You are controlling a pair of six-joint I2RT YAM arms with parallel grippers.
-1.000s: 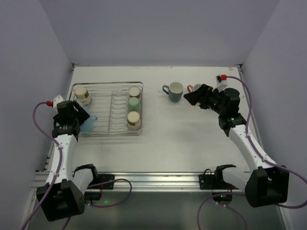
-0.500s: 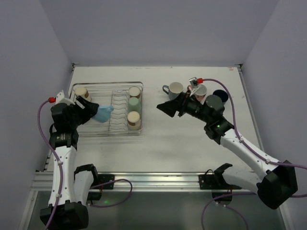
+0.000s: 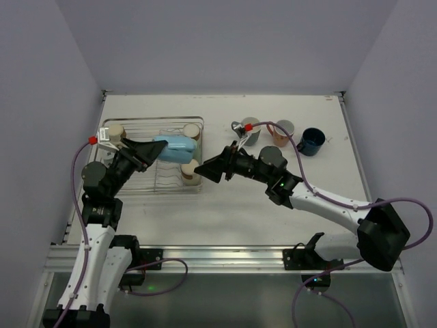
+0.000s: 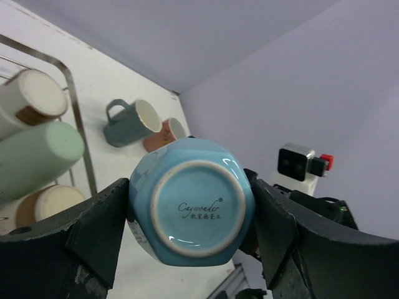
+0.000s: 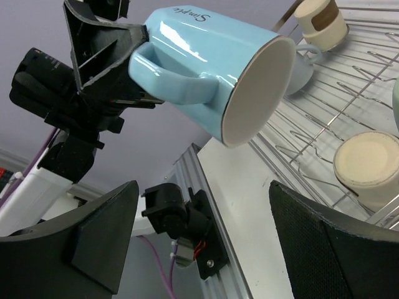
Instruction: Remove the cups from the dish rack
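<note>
Two fingers of the left gripper (image 3: 151, 147) are clamped on the base end of a glossy light-blue ceramic mug (image 3: 176, 148). Mug held on its side in the air over the silver wire dish rack (image 3: 147, 121), mouth toward the right gripper (image 3: 212, 169). Right jaws are wide, nothing in them, near the mug rim. Rack holds three beige tumblers (image 3: 115, 131) and a pale green tumbler (image 4: 37, 156). Grey-teal mug (image 4: 128, 124), salmon pink mug (image 3: 282, 131) and navy mug (image 3: 312, 141) stand on the white table (image 3: 225, 212), right of the rack.
</note>
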